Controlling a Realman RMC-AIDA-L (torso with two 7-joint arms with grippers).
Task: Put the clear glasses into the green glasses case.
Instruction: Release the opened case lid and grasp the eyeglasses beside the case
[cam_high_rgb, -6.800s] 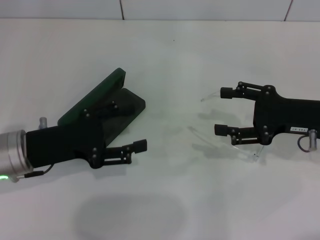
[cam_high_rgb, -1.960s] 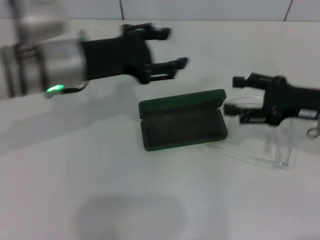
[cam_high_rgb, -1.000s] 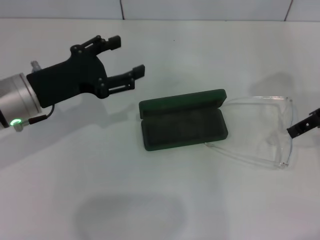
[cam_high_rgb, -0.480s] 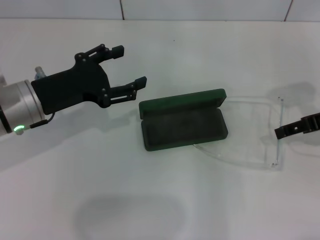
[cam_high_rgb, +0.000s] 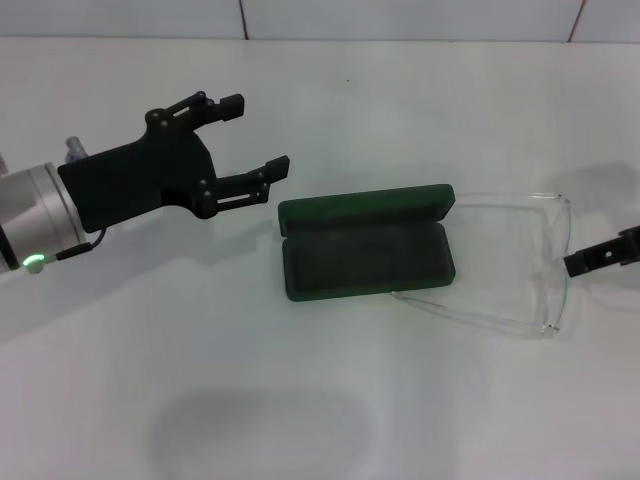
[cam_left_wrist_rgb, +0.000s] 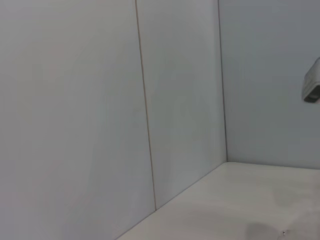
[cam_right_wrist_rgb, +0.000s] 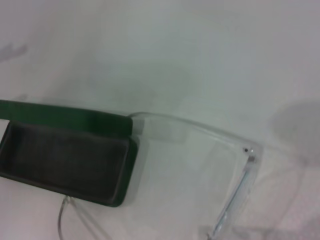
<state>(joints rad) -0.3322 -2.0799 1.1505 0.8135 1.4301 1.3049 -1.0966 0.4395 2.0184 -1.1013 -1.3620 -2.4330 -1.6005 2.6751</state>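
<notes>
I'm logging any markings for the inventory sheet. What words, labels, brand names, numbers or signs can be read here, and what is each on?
None can be read in any view.
The green glasses case lies open; no lettering shows on its lid or lining.
The clear glasses bear no visible mark.
The left gripper shows no label; only a green light glows on its arm.
The right gripper, mostly out of view, shows no label.

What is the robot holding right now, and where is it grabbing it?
The left gripper is open and holds nothing. The right gripper sits at the lens end of the clear glasses, beside the green glasses case; whether it grips them cannot be told.
</notes>
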